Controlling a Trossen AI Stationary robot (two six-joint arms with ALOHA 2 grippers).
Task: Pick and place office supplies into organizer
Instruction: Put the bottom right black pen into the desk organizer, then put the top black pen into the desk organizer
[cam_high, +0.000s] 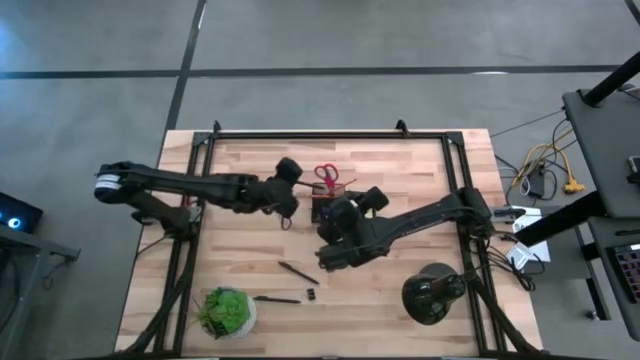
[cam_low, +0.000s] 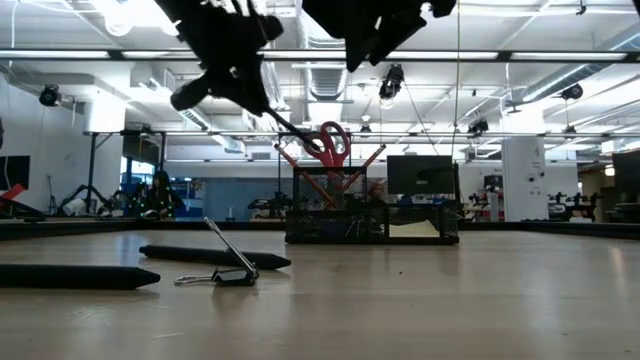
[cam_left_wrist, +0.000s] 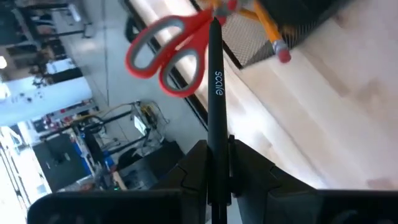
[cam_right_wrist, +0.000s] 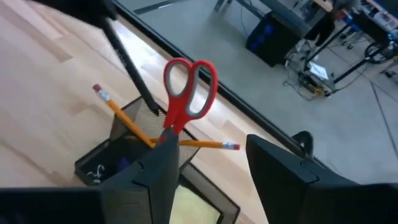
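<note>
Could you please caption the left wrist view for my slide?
Left gripper shut on black pen, its tip by the red-handled scissors.

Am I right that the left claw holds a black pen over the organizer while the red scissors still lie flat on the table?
Not quite. The left claw does grip a black pen, but the red scissors already stand upright in the organizer, handles up, beside two pencils. The right wrist view and the low view show this.
</note>
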